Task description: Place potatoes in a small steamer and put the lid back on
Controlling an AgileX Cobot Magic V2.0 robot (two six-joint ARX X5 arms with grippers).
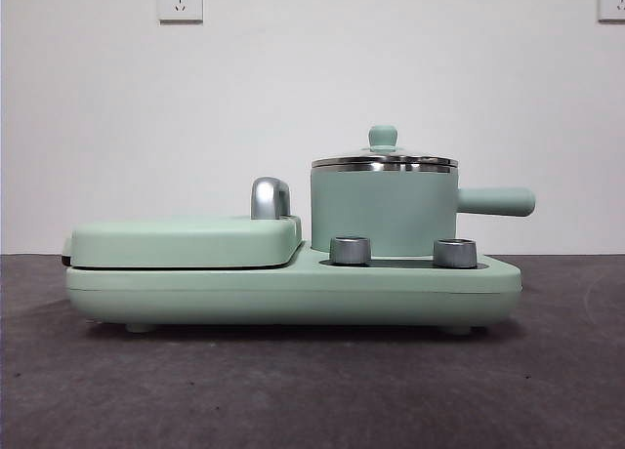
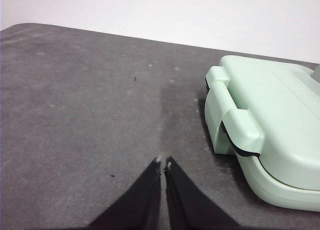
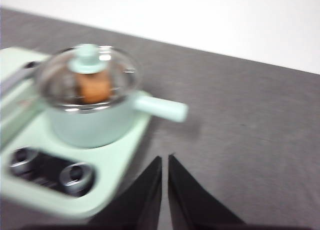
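On the grey table (image 1: 293, 390), the cooker base (image 1: 293, 283) carries the small pot (image 1: 383, 213) with its glass lid (image 1: 384, 160) on and the potato (image 3: 95, 87) inside.

Both claws hang clear with their jaws pressed together and nothing in them: the left gripper (image 2: 163, 163) drawn back short of the cooker, the right gripper (image 3: 165, 159) drawn back well away from the pot's handle (image 3: 160, 108). The job looks finished; what remains, I judge, is checking the lid sits level on the steel rim and keeping both arms off that handle.

The left gripper (image 2: 163, 162) has two black jaws, wide at the base and thin at the end, with small pale tips. The right gripper (image 3: 165, 159) has two plain black pointed jaws.
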